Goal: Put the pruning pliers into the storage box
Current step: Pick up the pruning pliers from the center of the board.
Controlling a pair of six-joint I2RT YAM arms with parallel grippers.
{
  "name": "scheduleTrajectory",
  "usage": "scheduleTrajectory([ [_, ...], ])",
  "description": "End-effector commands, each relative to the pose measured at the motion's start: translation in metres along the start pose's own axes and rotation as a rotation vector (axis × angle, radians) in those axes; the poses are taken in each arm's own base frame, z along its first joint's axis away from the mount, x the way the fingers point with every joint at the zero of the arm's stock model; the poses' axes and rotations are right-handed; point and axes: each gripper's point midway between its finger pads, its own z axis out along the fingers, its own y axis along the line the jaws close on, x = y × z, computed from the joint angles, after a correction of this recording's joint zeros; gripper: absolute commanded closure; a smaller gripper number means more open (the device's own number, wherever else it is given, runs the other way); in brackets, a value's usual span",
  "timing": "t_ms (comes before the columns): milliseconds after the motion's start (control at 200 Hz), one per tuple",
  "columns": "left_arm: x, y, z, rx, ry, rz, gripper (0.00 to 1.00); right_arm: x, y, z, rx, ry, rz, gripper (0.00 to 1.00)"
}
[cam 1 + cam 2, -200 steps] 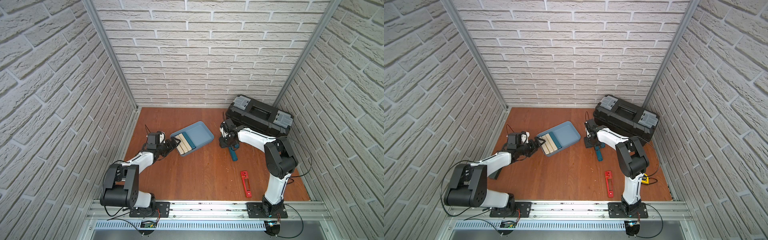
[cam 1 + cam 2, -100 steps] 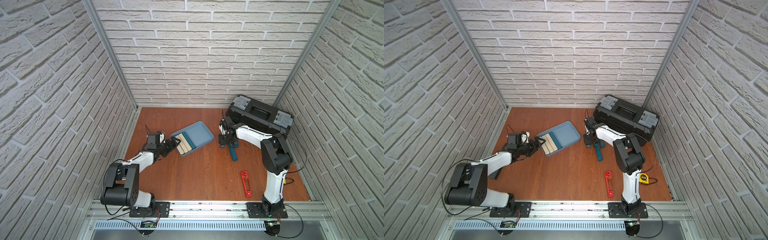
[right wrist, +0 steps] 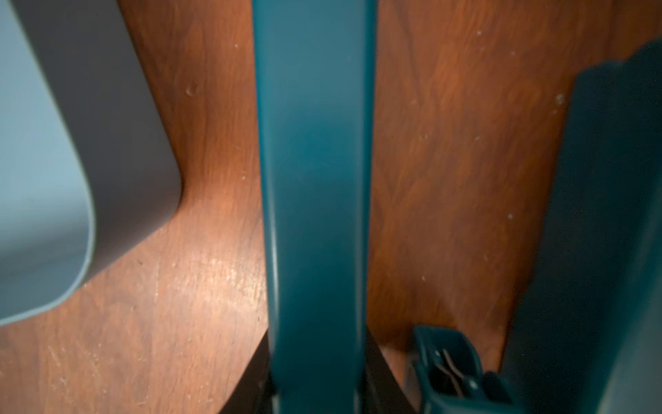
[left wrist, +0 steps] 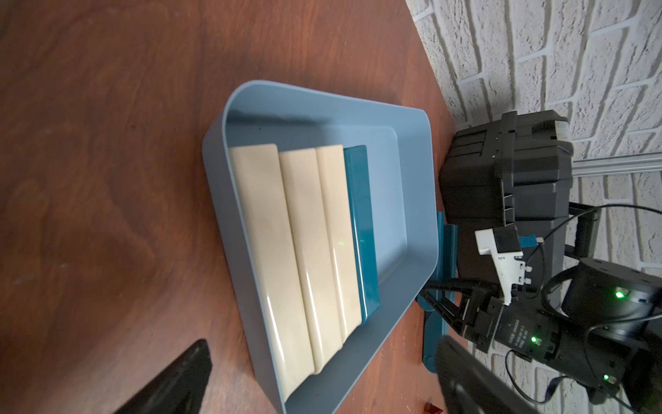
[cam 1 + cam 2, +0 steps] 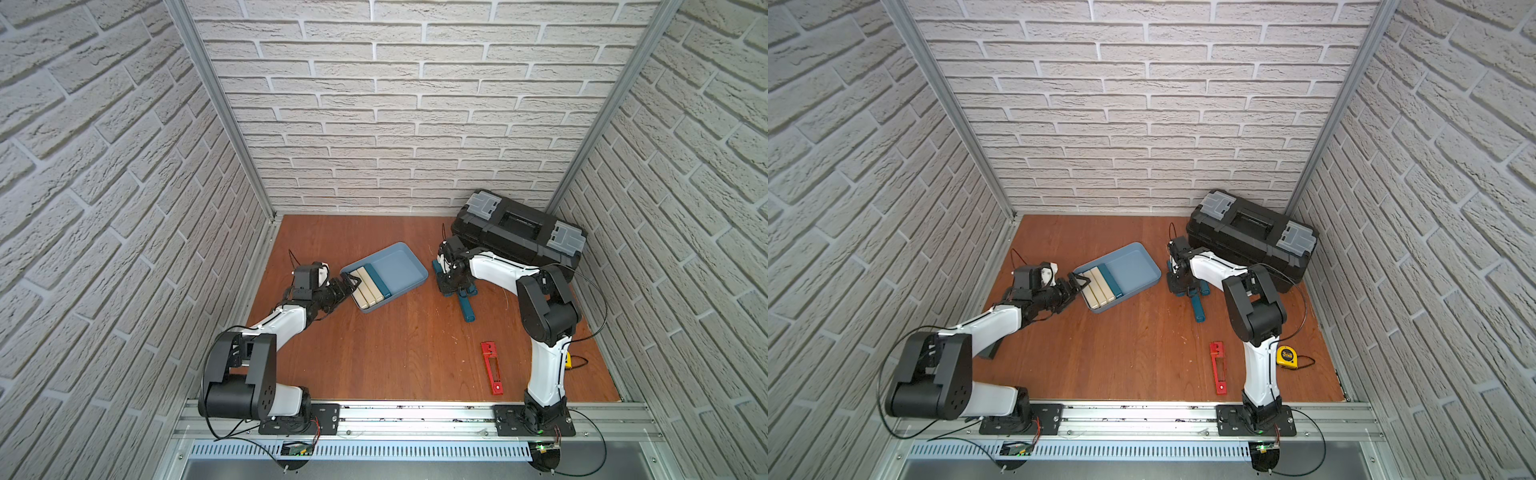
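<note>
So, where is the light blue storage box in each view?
In a top view: storage box on the floor, near the centre.
In a top view: box also near the centre.
Left wrist: box fills the middle.
Right wrist: one box corner at the picture's edge.
Shared landmark: teal bars beside the box.

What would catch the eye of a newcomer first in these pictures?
The bright red pruning pliers lie flat on the brown table near its front edge. Farther back, the light blue storage box holds three cream bars and one teal bar, and a big black toolbox fills the far right corner.
</note>
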Motion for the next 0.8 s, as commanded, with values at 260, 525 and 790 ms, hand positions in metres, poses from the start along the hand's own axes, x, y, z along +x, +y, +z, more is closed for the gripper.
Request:
scheduleTrajectory([
  [260, 0.001, 0.002, -0.014, -0.010, -0.055, 0.004, 0.02, -0.029, 0.008, -0.073, -0.036, -0.145, -0.050, 0.78],
  [525, -0.006, -0.002, -0.011, -0.006, -0.068, 0.001, 0.02, -0.046, 0.036, -0.089, -0.121, -0.194, -0.105, 0.78],
  [790, -0.010, -0.002, -0.010, -0.009, -0.096, -0.007, 0.02, -0.064, 0.066, -0.091, -0.173, -0.211, -0.168, 0.78],
])
